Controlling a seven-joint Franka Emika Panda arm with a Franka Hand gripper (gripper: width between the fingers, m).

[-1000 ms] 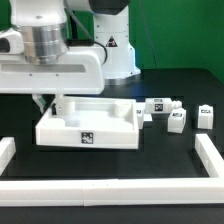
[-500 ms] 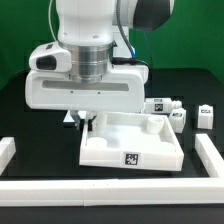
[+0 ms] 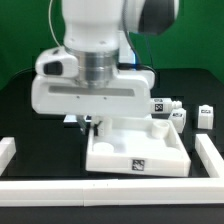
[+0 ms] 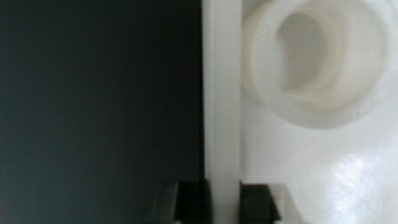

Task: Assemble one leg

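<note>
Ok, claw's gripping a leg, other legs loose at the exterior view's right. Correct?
No: the claw grips the edge of the white panel, not a leg; the wrist view shows it. The legs do lie loose at the exterior view's right.

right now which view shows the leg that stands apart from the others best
The exterior view. That leg stands alone on the black table at the exterior view's right, tag toward the camera, unobstructed. The wrist view shows none of it: only the white panel, its round socket and the fingers closed on its edge.
</note>
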